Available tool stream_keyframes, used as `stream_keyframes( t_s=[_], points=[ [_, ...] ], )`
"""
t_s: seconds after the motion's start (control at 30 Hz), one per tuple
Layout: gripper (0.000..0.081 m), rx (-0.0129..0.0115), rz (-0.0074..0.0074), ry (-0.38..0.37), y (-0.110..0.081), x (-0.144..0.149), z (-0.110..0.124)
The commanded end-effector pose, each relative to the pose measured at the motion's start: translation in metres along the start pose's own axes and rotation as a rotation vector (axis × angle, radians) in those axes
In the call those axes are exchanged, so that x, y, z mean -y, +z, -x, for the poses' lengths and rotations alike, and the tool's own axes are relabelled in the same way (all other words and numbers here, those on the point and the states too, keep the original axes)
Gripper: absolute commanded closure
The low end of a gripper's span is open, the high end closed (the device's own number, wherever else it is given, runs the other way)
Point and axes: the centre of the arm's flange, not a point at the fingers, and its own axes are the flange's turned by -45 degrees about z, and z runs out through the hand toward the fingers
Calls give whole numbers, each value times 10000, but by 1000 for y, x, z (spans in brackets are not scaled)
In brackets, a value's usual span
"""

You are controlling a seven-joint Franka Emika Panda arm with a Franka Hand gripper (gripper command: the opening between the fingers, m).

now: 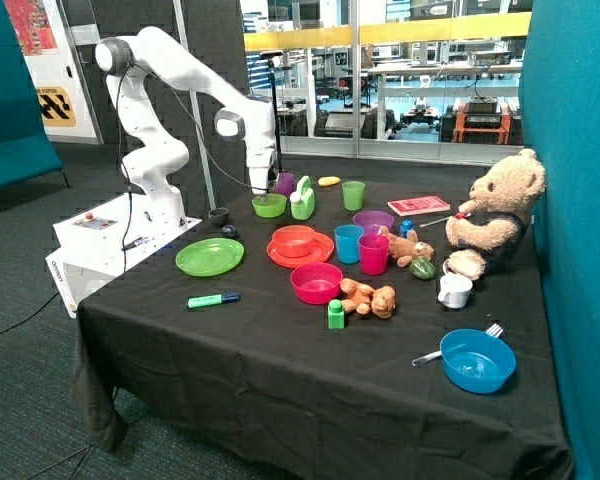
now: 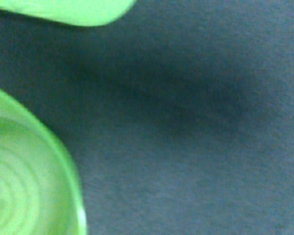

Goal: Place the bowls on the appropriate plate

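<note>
Black cloth (image 1: 280, 370) covers the table, and I have the gripper (image 1: 264, 186) down at the lime green bowl (image 1: 269, 205), near the far edge beside the green watering can (image 1: 302, 202); I cannot tell whether it grips anything. My wrist view shows that bowl's rim (image 2: 63, 161) close up on the cloth. I see the orange-red bowl (image 1: 294, 240) already on the orange plate (image 1: 318, 254), while the green plate (image 1: 209, 257) lies bare
</note>
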Motion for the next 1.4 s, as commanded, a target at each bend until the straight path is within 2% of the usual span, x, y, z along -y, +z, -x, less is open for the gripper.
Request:
stream_keyframes(
  t_s=[0.0,0.03,0.1,0.23,0.6,0.93,1.03,1.37],
  points=[
    [341,-49,-30,-616,1,26,-4],
    [352,-49,-30,-634,1,27,-4],
    [288,-49,-30,-712,2,29,-1],
    [262,-50,-30,-907,8,37,10],
    [277,-50,-29,-1301,22,54,26],
    [277,-51,-28,-1534,25,57,15],
    [250,-51,-28,-1501,28,58,14],
    [290,-51,-28,-1403,56,64,20]
  ],
)
